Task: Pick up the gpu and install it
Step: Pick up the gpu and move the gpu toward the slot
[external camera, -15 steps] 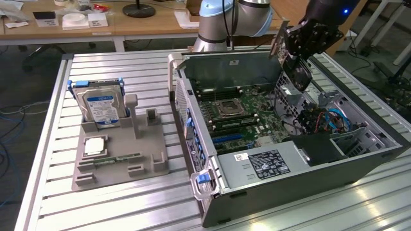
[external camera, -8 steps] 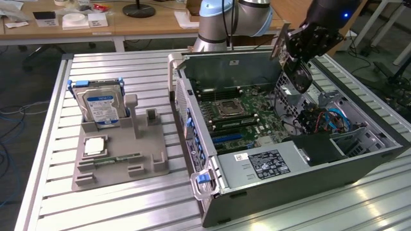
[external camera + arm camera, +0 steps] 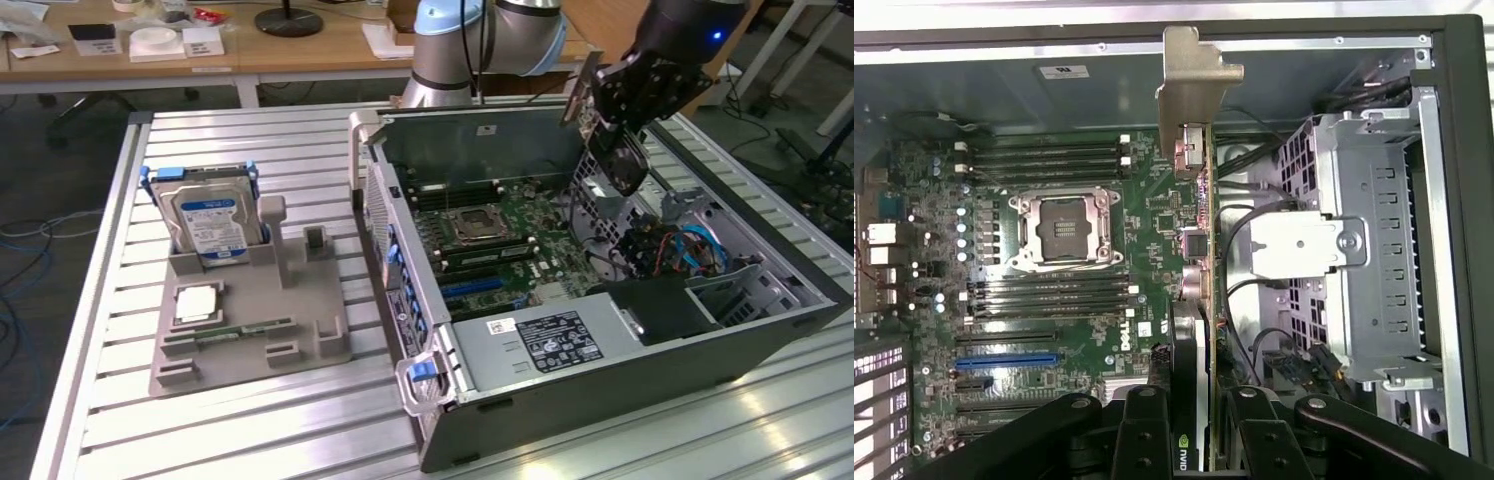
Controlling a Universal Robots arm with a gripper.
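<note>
Exterior view, from its left: on the slatted worktop (image 3: 267,420), a grey holder (image 3: 254,340) carries an upright hard drive (image 3: 207,225) with a blue label. Centre: the open computer case (image 3: 641,360) lies on its side, motherboard (image 3: 494,240) exposed. Toward that view's right: my claw (image 3: 627,110) is clamped on the gpu (image 3: 621,170), held above the case and, as far as I can judge, clear of the board. Wrist view: the gpu runs edge-on between my fingers (image 3: 1144,430), its silver bracket (image 3: 1194,80) at the far end.
</note>
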